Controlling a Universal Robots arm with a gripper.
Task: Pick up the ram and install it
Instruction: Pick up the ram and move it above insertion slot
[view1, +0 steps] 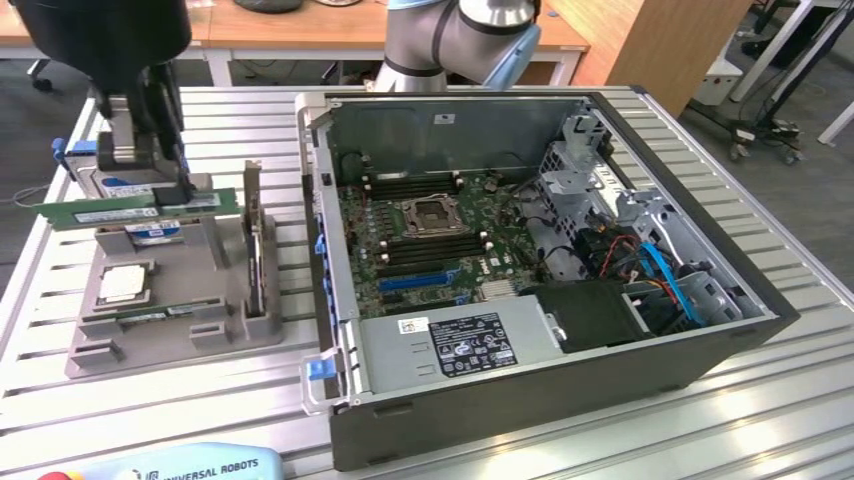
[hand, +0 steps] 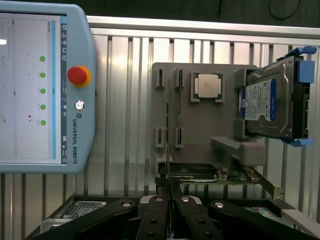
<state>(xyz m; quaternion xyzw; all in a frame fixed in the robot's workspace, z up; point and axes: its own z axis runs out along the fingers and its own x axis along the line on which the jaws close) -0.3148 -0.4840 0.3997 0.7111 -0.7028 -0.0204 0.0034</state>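
The ram is a long green stick with a white label. It hangs level above the grey parts holder at the exterior view's left. My gripper is shut on its upper edge. In the wrist view the ram shows edge-on as a thin line running out from my gripper. The open computer case lies to the exterior view's right of the holder. Its motherboard has long memory slots on both sides of the processor socket.
The holder also carries a silver processor chip, a blue-labelled hard drive, a second green stick in its slots and a card. A teach pendant lies on the slatted table. The case wall stands between holder and motherboard.
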